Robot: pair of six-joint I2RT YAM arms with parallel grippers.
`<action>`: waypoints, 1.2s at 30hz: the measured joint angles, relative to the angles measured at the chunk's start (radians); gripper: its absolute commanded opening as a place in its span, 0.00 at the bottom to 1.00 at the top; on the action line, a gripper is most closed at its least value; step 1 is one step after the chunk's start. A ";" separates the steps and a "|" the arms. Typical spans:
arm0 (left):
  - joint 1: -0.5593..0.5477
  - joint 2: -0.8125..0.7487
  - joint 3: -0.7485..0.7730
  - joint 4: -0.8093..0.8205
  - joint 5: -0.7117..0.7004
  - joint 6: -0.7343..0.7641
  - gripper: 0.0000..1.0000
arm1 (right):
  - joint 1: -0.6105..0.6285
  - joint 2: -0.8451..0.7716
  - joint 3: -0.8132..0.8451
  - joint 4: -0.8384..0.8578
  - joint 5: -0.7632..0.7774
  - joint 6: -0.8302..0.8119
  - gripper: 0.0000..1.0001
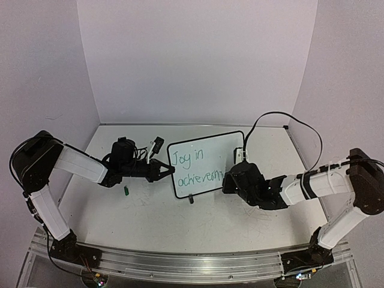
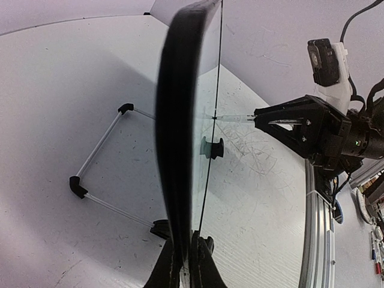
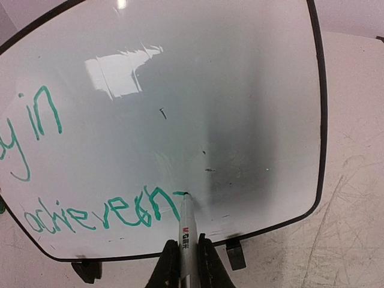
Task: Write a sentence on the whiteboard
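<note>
The whiteboard [image 1: 216,147] is stood on its clip feet [image 3: 235,253] at the middle of the table [image 1: 150,210], between the two arms. Its left edge is clamped by the left gripper [image 2: 185,264], the jaws being closed on the black border. The marker [image 3: 185,225] is gripped in the closed right gripper [image 3: 186,259], with its tip set against the board at the right end of the lower line. The sentence [image 3: 102,213] is read in green as "Joy in" above and "achievemen" below, with a short bar at the tip. The final letter is judged to be in hand and the task close to completion. For this stroke, light and even pressure is advised, since the board is carried only on small feet and one clamped edge and could be tipped or slid by a hard push. The tip should be kept square to the surface and the stroke drawn short, in scale with the letters beside it. The left clamp should be held firm until the marker is lifted clear. A small green item [image 1: 126,191], possibly a cap, is noted on the table near the left arm.
</note>
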 measured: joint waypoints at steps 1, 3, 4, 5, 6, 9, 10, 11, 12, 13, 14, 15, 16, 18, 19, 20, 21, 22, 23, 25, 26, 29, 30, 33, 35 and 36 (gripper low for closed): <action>0.000 0.000 0.000 0.000 0.000 0.000 0.00 | 0.000 0.000 -0.001 -0.001 0.004 0.000 0.00; 0.000 0.000 0.000 0.000 0.000 0.000 0.00 | 0.000 0.000 -0.001 -0.002 0.010 0.001 0.00; 0.000 0.000 0.000 0.000 0.000 0.000 0.00 | 0.000 0.000 -0.001 -0.003 0.013 0.002 0.00; 0.000 0.000 0.000 0.000 0.000 0.000 0.00 | 0.000 0.000 -0.001 -0.004 0.016 0.002 0.00; 0.000 0.000 0.000 0.000 0.000 0.000 0.00 | 0.000 0.000 -0.001 -0.005 0.019 0.001 0.00; 0.000 0.000 0.000 0.000 0.000 0.000 0.00 | -0.001 0.000 -0.001 -0.007 0.030 -0.001 0.00; 0.000 0.000 0.000 0.000 0.000 0.000 0.00 | -0.002 0.000 -0.001 -0.007 0.033 -0.004 0.00; 0.000 0.000 0.000 0.000 0.000 0.000 0.00 | -0.003 -0.001 -0.001 -0.007 0.035 -0.006 0.00; 0.000 0.000 0.000 0.000 0.000 0.000 0.00 | -0.004 -0.001 -0.001 -0.008 0.036 -0.009 0.00; 0.000 0.000 0.000 0.000 0.000 0.000 0.00 | -0.004 -0.002 -0.001 -0.008 0.036 -0.013 0.00; 0.000 0.000 0.000 0.000 0.000 0.000 0.00 | -0.004 -0.002 -0.001 -0.008 0.036 -0.017 0.00; 0.000 0.000 0.000 0.000 0.000 0.000 0.00 | -0.004 -0.002 -0.001 -0.008 0.036 -0.020 0.00; 0.000 0.000 0.000 0.000 0.000 0.000 0.00 | -0.004 -0.002 -0.001 -0.008 0.036 -0.022 0.00; 0.000 0.000 0.000 0.000 0.000 0.000 0.00 | -0.004 -0.002 -0.001 -0.008 0.036 -0.028 0.00; 0.000 0.000 0.000 0.000 0.000 0.000 0.00 | -0.004 -0.002 -0.001 -0.008 0.035 -0.030 0.00; 0.000 0.000 0.000 0.000 0.000 0.000 0.00 | -0.004 -0.002 -0.001 -0.008 0.035 -0.033 0.00; 0.000 0.000 0.000 0.000 0.000 0.000 0.00 | -0.004 -0.002 0.000 -0.008 0.035 -0.036 0.00; 0.000 0.000 0.000 0.000 0.000 0.000 0.00 | -0.005 -0.002 0.000 -0.008 0.035 -0.038 0.00; 0.000 0.000 0.000 0.000 0.000 0.000 0.00 | -0.005 -0.002 0.000 -0.008 0.035 -0.041 0.00; 0.000 0.000 0.000 0.000 0.000 0.000 0.00 | -0.005 -0.002 0.001 -0.008 0.035 -0.046 0.00; 0.000 0.000 0.000 0.000 0.000 0.000 0.00 | -0.005 -0.002 0.002 -0.008 0.034 -0.047 0.00; 0.000 0.000 0.000 0.000 0.000 0.000 0.00 | -0.005 -0.002 0.006 -0.008 0.032 -0.053 0.00; 0.000 0.000 0.000 0.000 0.000 0.000 0.00 | -0.005 -0.002 0.007 -0.007 0.032 -0.055 0.00; 0.000 0.000 0.000 0.000 0.000 0.000 0.00 | -0.005 -0.002 0.012 -0.007 0.031 -0.058 0.00; 0.000 0.000 0.000 0.000 0.000 0.000 0.00 | -0.005 -0.002 0.015 -0.006 0.030 -0.060 0.00; 0.000 0.000 0.000 0.000 0.000 0.000 0.00 | -0.005 -0.002 0.015 -0.006 0.028 -0.060 0.00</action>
